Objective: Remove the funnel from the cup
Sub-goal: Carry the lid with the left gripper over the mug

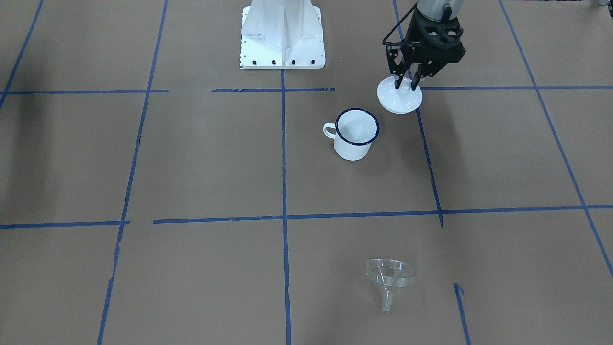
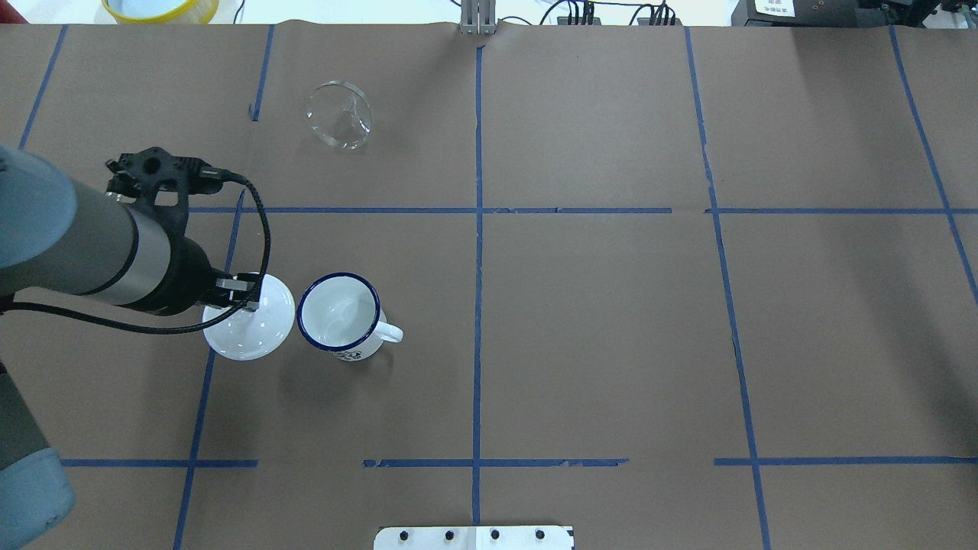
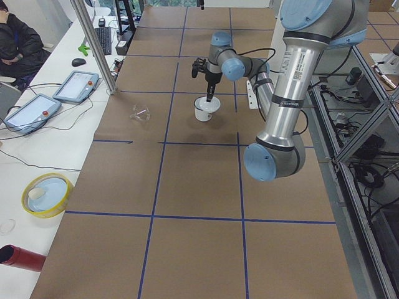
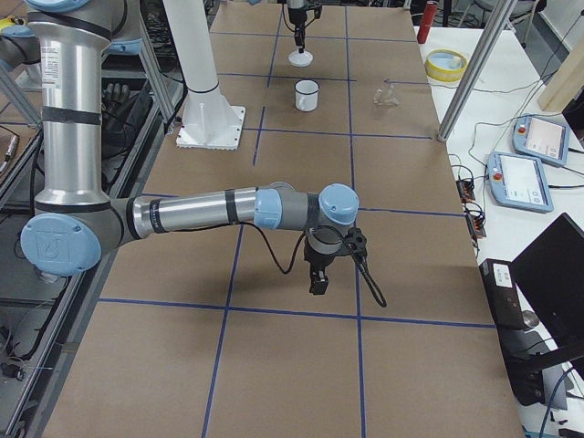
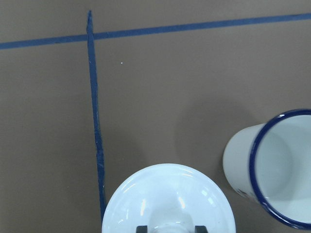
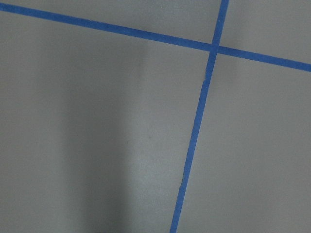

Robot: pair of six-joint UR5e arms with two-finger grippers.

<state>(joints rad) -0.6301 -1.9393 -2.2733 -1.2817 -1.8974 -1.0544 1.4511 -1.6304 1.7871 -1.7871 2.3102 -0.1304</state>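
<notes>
From the front, the left gripper (image 1: 405, 85) is pointing straight down, its fingers pinching the knob of a white lid (image 1: 400, 99) just beside the cup (image 1: 357, 133). The funnel (image 1: 389, 275) is lying on its side on the table (image 1: 191, 167), well apart from the cup. Overhead, the left forearm is slanting in from the left edge. From the right end, the right arm is stretching low over the table with the right gripper (image 4: 318, 283) hanging downward; I cannot tell how wide its claw is.
</notes>
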